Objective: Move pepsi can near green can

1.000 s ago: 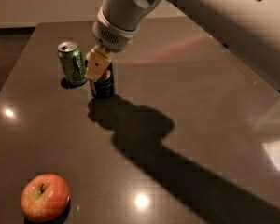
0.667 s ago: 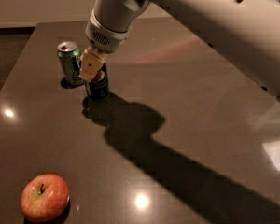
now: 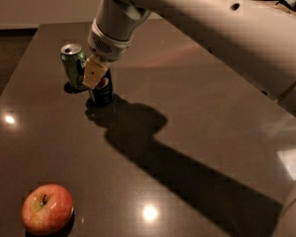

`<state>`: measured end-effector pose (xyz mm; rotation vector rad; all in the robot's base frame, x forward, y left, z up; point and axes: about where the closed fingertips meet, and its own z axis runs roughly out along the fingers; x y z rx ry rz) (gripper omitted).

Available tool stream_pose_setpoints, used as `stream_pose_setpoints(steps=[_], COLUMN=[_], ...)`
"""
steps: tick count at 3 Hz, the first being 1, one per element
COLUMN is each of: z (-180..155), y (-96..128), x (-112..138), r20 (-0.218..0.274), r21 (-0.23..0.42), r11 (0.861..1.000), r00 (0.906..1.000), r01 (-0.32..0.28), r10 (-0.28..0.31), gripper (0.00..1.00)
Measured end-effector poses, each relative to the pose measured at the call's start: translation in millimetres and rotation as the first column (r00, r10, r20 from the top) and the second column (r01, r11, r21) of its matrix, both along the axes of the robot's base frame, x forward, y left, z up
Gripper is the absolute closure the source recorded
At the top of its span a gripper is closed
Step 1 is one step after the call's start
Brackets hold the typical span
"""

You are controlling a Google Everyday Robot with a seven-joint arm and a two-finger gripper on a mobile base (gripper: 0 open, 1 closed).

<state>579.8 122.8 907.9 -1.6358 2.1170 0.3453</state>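
The green can (image 3: pixel 73 65) stands upright at the back left of the dark table (image 3: pixel 197 132). The dark blue pepsi can (image 3: pixel 104 92) stands on the table just right of it and a little nearer, almost touching it. My gripper (image 3: pixel 95 76) comes down from above onto the pepsi can, with its tan fingers (image 3: pixel 93 72) around the can's top. Most of the pepsi can's upper part is hidden behind the fingers.
A red apple (image 3: pixel 47 209) lies at the front left of the table. My white arm (image 3: pixel 212 28) crosses the upper right of the view and casts a wide shadow over the table's middle. The table's left edge runs close to the green can.
My gripper and the pepsi can have moved a little to the left, closer to the green can. The green can and the apple have not moved.
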Motion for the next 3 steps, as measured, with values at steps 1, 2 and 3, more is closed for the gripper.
stream_pose_setpoints(steps=[1, 2, 3], z=[0.1, 0.2, 0.2], y=[0.8, 1.4, 1.4], x=[-0.9, -1.6, -1.6], r20=[0.0, 0.001, 0.001], r21=[-0.001, -0.001, -0.001], r11=[1.0, 1.0, 1.0], r00=[1.0, 1.0, 1.0], r01=[-0.002, -0.003, -0.003], r10=[0.002, 0.003, 0.003], gripper=[0.05, 0.0, 0.0])
